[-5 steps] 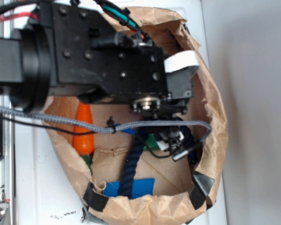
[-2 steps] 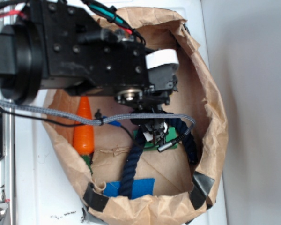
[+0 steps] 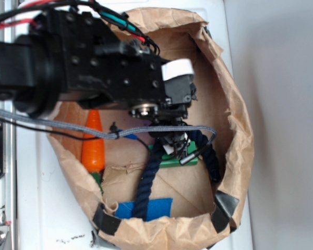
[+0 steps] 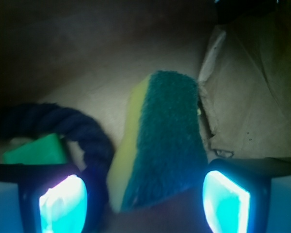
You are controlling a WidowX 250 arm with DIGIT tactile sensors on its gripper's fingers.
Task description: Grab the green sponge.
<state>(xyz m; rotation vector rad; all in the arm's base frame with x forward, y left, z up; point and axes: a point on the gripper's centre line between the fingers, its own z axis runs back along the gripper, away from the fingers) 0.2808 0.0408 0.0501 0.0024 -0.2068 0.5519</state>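
Currently logged, 1 bag point(image 3: 235, 156), 5 items. Gripper point(image 4: 145, 204): jaws open, straddling sponge point(image 4: 160, 145), nothing clamped; apparently lowered so for a pinch across its width. Sponge: on bag floor, between the fingertips point(image 4: 225, 199), green face up, yellow foam toward left finger. Rope point(image 4: 82, 141): dark blue, looped just beside sponge, close to left finger, snag risk. Block point(image 4: 36, 150): bright green, beyond rope, not the target. Carrot point(image 3: 93, 146): against bag's left wall. Blue pad point(image 3: 159, 208): near front rim.

No readable text, labels, brands or numbers appear anywhere.
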